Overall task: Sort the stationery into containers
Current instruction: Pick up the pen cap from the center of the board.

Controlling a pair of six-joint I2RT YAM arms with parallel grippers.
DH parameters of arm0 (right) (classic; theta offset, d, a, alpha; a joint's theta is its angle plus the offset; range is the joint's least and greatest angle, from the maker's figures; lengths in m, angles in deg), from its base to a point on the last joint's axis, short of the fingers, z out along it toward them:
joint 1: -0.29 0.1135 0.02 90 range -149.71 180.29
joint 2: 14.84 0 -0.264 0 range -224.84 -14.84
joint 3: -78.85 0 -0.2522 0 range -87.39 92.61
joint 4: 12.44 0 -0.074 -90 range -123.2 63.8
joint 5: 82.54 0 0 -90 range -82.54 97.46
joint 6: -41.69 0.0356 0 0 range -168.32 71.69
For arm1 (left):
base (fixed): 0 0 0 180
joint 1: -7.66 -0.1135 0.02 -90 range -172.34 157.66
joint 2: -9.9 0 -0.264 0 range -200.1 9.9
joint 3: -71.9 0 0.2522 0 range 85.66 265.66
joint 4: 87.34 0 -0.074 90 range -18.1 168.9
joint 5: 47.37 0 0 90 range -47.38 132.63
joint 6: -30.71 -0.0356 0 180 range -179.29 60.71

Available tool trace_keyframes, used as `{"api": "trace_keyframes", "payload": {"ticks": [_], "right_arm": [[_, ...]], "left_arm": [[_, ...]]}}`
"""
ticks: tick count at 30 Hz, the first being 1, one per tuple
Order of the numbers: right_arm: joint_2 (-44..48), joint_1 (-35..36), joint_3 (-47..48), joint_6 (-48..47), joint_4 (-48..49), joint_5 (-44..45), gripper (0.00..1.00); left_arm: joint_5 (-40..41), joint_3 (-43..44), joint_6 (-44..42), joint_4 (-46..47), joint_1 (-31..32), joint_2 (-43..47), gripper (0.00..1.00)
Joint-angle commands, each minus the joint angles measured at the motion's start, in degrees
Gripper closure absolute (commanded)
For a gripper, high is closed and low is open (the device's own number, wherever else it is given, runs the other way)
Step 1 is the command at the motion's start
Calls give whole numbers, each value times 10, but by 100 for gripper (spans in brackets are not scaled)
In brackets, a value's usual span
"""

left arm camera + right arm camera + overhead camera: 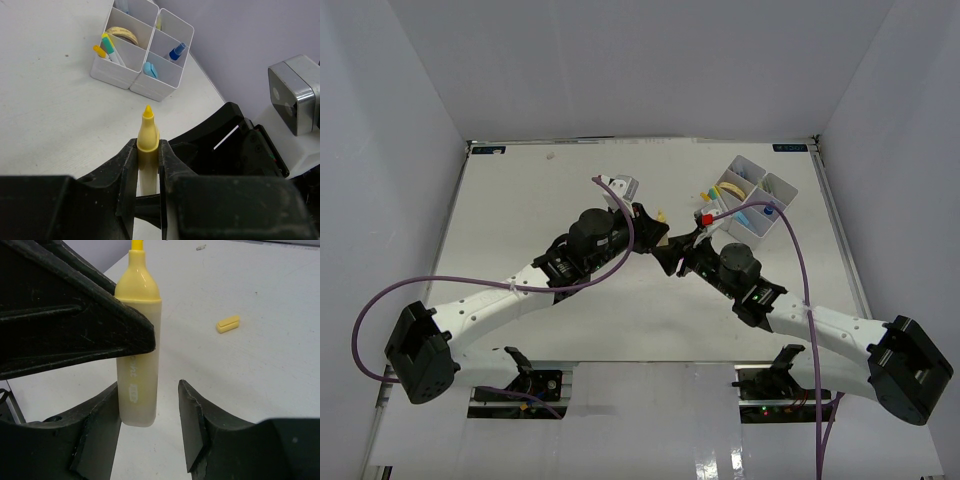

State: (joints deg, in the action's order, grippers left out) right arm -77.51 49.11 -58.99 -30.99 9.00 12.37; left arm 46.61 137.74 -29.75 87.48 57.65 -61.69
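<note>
Top external view is showing the white table (520,200) bearing the white six-compartment plastic tray (150,87), which is already holding pens (111,50), a tan tape ring (122,34) and a blue-capped bottle (176,51). The left gripper (148,155) is clamping the uncapped yellow highlighter (139,340) above the table. The right gripper (149,390) is standing slack, jaws apart around its base. The small yellow cap (228,323) is lying loose, so capping and binning are probably what is remaining.

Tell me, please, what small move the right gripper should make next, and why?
Probably close the right gripper on the yellow highlighter's base, to take it from the left gripper. Its jaws stand open around the barrel, the left gripper clamps it, and the tip is bare, so capping seems due before sorting.
</note>
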Motion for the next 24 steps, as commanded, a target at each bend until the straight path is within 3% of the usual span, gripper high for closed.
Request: {"api": "trace_keyframes", "payload": {"ticks": [1, 8, 12, 20, 23, 24], "right_arm": [[8, 0, 29, -11, 20, 26, 48], [12, 0, 30, -15, 19, 31, 49], [16, 1, 24, -20, 18, 31, 55], [19, 0, 21, -23, 14, 27, 85], [19, 0, 25, -20, 14, 20, 90], [19, 0, 26, -19, 15, 19, 90]], "left_arm": [[-14, -2, 16, 1, 0, 22, 100], [-14, -11, 10, 2, 0, 23, 100], [-7, -11, 2, -1, 0, 29, 100], [-4, -6, -4, -5, 0, 32, 99], [-14, -14, 6, 5, 0, 30, 80], [-17, -15, 10, 8, 0, 28, 70]]}}
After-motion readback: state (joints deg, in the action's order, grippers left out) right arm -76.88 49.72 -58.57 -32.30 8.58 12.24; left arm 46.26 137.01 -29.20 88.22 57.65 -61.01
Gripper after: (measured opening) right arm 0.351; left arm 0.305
